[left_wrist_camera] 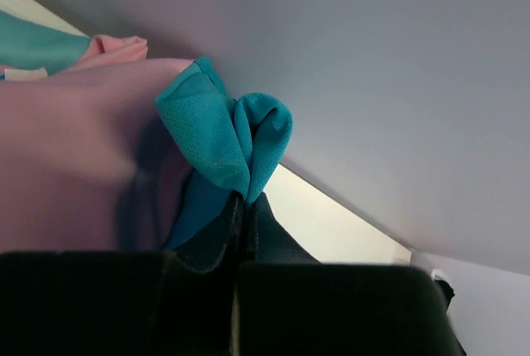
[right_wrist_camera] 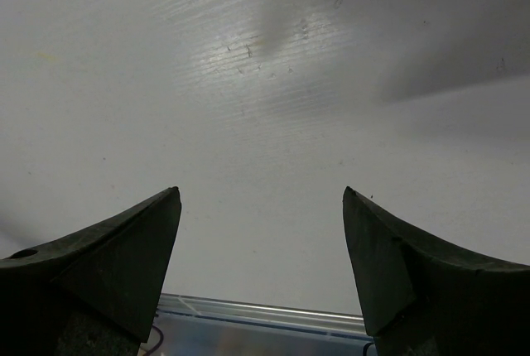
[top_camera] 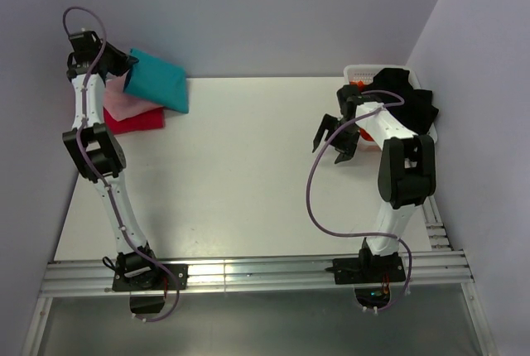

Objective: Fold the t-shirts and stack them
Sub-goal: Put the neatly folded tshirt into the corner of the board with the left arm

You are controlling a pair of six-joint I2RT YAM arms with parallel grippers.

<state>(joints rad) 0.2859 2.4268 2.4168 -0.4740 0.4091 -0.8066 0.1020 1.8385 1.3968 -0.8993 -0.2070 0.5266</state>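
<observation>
A folded teal t-shirt (top_camera: pixel 159 81) lies tilted on top of a pink t-shirt (top_camera: pixel 132 106) and a red t-shirt (top_camera: pixel 137 122) at the table's back left corner. My left gripper (top_camera: pixel 122 64) is shut on the teal shirt's edge. In the left wrist view the teal cloth (left_wrist_camera: pixel 225 134) bunches out from between the closed fingers of the left gripper (left_wrist_camera: pixel 247 200), with the pink shirt (left_wrist_camera: pixel 83 149) beside it. My right gripper (top_camera: pixel 335 142) is open and empty above the bare table (right_wrist_camera: pixel 265 83), as the right wrist view (right_wrist_camera: pixel 261 199) shows. A black t-shirt (top_camera: pixel 407 101) and some orange cloth (top_camera: pixel 358 84) lie in the basket.
A white lattice basket (top_camera: pixel 363 69) stands at the back right, against the right wall, with the black shirt hanging over its rim. Walls close in the table at the back and both sides. A metal rail (top_camera: pixel 248 273) runs along the near edge.
</observation>
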